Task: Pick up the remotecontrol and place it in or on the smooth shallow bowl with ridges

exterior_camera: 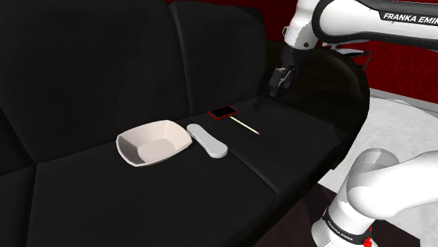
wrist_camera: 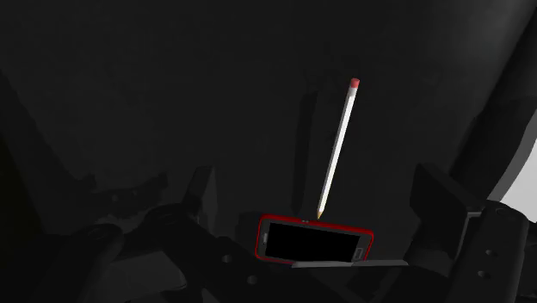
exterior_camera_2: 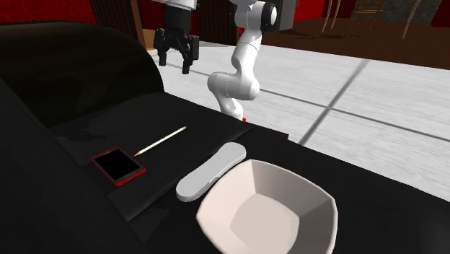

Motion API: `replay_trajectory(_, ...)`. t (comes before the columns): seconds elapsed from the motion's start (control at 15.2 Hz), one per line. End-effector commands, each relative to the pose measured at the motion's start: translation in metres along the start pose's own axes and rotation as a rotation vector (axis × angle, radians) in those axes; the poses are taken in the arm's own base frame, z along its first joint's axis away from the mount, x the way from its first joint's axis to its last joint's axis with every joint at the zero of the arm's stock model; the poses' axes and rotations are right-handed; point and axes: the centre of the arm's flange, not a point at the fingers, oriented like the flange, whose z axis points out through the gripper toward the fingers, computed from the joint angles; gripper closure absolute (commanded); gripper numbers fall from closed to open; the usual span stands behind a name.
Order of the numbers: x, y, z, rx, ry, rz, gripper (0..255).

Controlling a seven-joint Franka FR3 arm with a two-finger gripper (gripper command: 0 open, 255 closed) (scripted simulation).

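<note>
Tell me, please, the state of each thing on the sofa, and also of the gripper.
remote control: lying flat on the sofa seat, beside the bowl, not held.
bowl: upright, empty.
phone: lying flat, screen up and dark.
pencil: lying flat beside the phone.
gripper: open, in the air, holding nothing.

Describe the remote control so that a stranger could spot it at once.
On the black sofa, find the white bowl on the seat. The remote is the long, pale grey, rounded bar lying flat right beside that bowl. Unlike the red-edged phone and thin pencil farther along, it is plain grey all over.
</note>
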Motion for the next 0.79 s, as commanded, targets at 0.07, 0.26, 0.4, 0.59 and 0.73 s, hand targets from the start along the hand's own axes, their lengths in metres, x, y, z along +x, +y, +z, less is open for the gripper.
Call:
replay_trajectory(0.07,0.005,-0.011,0.006,0.002,-0.004,0.006,0)
replay_trajectory(0.26,0.019,-0.044,0.022,0.009,-0.014,0.026,0)
replay_trajectory(0.4,0.028,-0.066,0.033,0.013,-0.021,0.039,0)
replay_trajectory(0.59,0.043,-0.098,0.05,0.019,-0.032,0.058,0)
replay_trajectory(0.73,0.053,-0.12,0.06,0.024,-0.039,0.071,0)
